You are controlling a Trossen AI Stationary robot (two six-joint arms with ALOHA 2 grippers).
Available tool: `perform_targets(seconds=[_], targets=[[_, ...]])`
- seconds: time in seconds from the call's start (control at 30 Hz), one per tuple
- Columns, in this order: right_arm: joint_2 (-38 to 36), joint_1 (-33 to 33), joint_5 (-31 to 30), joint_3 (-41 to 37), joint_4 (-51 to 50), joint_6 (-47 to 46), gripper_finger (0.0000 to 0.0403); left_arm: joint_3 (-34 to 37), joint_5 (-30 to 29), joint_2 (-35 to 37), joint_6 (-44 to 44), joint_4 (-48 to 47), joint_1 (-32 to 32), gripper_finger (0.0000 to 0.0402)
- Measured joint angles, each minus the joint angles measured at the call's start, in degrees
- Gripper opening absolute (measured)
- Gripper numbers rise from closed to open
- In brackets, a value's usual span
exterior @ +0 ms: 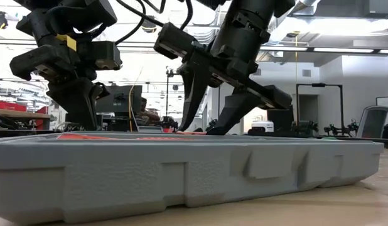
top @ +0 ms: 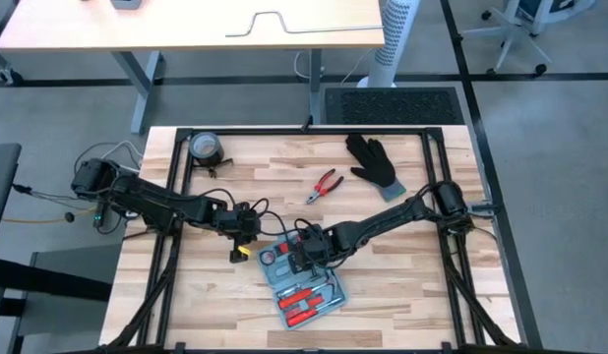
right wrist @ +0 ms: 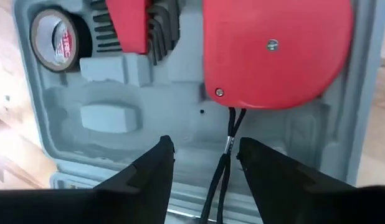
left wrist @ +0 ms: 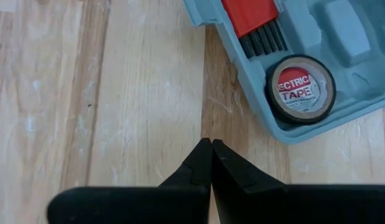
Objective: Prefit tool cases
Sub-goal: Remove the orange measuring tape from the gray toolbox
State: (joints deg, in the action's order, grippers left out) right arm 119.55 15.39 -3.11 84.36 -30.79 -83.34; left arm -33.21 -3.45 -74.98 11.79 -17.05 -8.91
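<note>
The light-blue tool case (top: 306,283) lies open on the bench (top: 402,265), toward its front edge. The right hand (right wrist: 202,163) hangs over the case's interior, fingers spread apart. The left hand (left wrist: 212,163), fingers pressed together, sits above bare wood just beside the case's tape roll (left wrist: 302,88)

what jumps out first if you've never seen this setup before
Both dark arms meet at the open light-blue tool case near the table's front middle. The right gripper hangs open just above its moulded tray, by a big red tool, while the left gripper is shut over bare wood beside the corner holding a roll of electrical tape. Farther back lie red-handled pliers and a black glove.
</note>
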Motion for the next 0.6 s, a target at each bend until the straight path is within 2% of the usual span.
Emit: perform_targets(seconds=[0.13,0.33,0.47,0.6], targets=[[0.3,-0.1,0.0,0.0,-1.4,-3.1,0.0154,0.0,-0.1,0.0,0.0,-0.2,0.0,0.0000],[0.5,0.3,-0.1,-0.1,-3.4,-0.5,0.0023,0.0,-0.4,0.0,0.0,-0.2,0.0,0.0000],[0.6,0.2,0.0,-0.1,-4.7,-1.1,0.0011,0.0,-0.5,0.0,0.0,-0.2,0.0,0.0000],[0.0,0.2,-1.8,-0.3,-1.6,-0.5,0.0005,0.0,-0.5,0.0,0.0,-0.2,0.0,0.0000]])
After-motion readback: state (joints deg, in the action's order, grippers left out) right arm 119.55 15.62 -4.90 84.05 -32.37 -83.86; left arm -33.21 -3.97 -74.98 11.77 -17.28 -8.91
